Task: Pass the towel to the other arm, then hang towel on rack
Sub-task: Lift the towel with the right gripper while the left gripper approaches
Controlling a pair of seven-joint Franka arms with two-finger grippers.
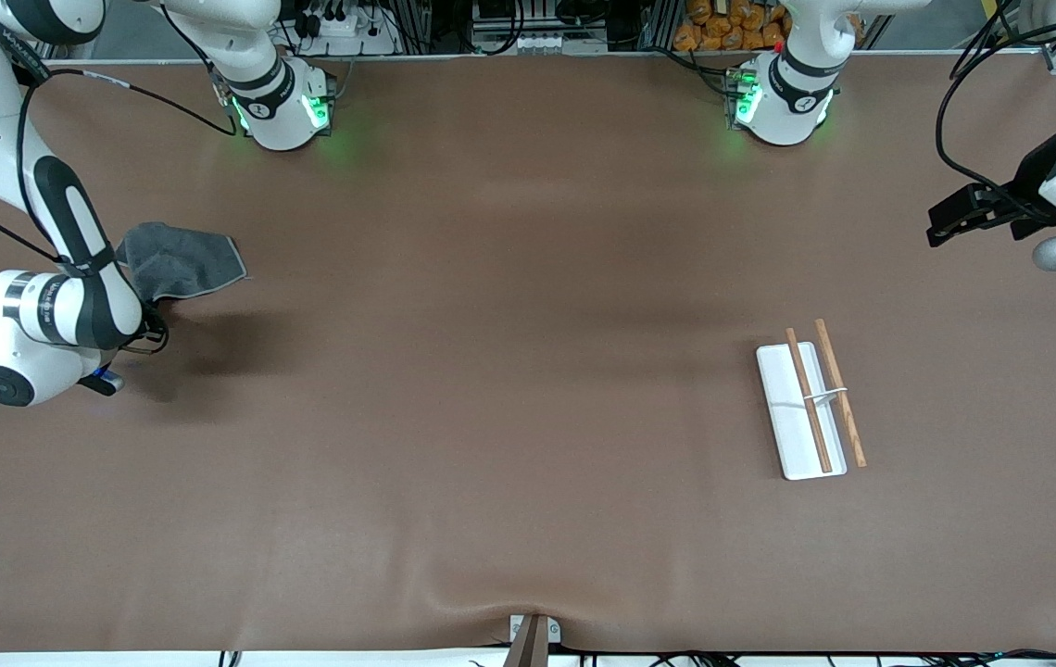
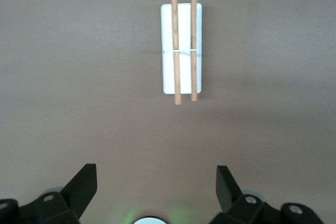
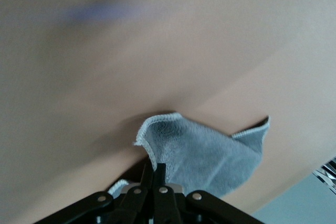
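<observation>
From the front: FRANKA lettering just legible on the right arm's link; right gripper (image 1: pixel 134 324) at nine o'clock, pinching the dark grey towel (image 1: pixel 178 260), which hangs above the brown table (image 1: pixel 491 371) at the right arm's end. Rack (image 1: pixel 810 408) at four o'clock, wide bare room all round. Left gripper (image 1: pixel 954 218) at three o'clock, aloft and waiting. From the left wrist: fingers (image 2: pixel 81 184) spread wide, nothing between; rack (image 2: pixel 181 48) at twelve o'clock. From the right wrist: fingers (image 3: pixel 153 182) clamped on the towel (image 3: pixel 205 153), pale stitched edge showing.

Right pincer (image 3: pixel 155 174) in front view hidden under its arm.
</observation>
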